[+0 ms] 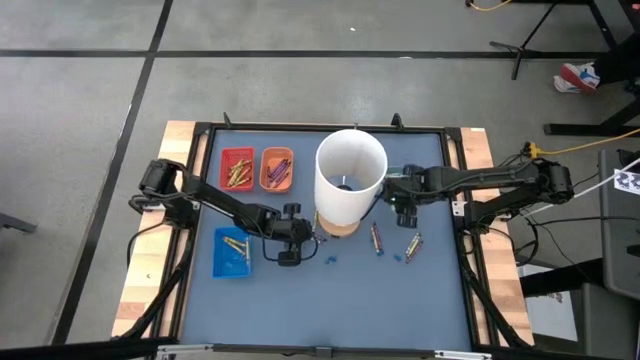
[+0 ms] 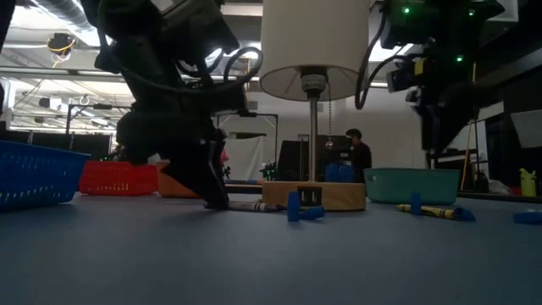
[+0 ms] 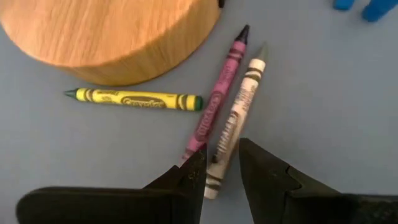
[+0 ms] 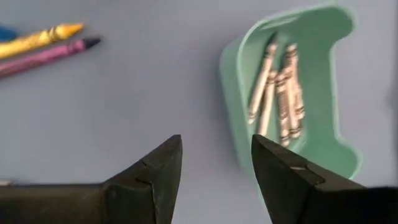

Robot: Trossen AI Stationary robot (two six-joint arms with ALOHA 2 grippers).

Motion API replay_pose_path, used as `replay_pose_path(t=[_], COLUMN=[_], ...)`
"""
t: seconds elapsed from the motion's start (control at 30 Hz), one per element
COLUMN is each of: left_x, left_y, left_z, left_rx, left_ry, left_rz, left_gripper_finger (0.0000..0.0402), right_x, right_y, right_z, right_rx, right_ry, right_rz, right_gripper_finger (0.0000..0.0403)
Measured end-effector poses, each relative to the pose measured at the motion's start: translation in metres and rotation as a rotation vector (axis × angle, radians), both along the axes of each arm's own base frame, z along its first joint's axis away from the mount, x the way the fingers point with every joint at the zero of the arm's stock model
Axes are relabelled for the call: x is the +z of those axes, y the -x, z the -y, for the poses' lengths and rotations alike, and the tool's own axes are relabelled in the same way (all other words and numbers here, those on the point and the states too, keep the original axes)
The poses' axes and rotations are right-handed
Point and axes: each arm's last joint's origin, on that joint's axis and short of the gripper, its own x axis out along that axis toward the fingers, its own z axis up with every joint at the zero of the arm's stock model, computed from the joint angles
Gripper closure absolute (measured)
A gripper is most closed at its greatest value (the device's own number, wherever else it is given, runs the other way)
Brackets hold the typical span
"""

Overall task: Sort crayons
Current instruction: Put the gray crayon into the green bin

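Crayons (image 3: 231,118) partly sorted: some fill the green tray (image 4: 323,37), others lie loose on the table (image 1: 300,300). I have the left gripper (image 3: 221,165) narrowly straddling a grey crayon (image 3: 239,112), not yet clamped; the right gripper (image 4: 216,158) hovers wide, empty.

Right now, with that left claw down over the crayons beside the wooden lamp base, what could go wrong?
Two things, probably. The left gripper straddles the grey crayon, but the purple crayon lies against it, so the fingers could nudge or pinch both and mix the colours. The wooden base and the yellow crayon are close by; a lift might knock the yellow one or roll it away. The right gripper waits open near the green tray.
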Motion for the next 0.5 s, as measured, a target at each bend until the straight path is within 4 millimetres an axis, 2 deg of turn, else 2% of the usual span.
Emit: replay_pose_path(t=[0.13,0.33,0.5], left_x=[-0.006,-0.006,-0.007], left_y=[-0.001,-0.001,-0.001], left_z=[0.000,0.001,0.001], left_rx=[0.002,-0.006,-0.019], left_ry=[-0.003,0.019,0.050], left_rz=[-0.012,-0.020,-0.027], left_gripper_finger=[0.0315,0.0315,0.0319], right_x=[-0.001,-0.002,-0.002], right_y=[0.006,0.011,0.011], right_z=[-0.002,-0.003,-0.015], right_rx=[-0.003,-0.099,-0.097], right_ry=[-0.051,-0.106,-0.195], right_rz=[-0.058,-0.092,-0.090], right_gripper_finger=[0.0212,0.0212,0.0212])
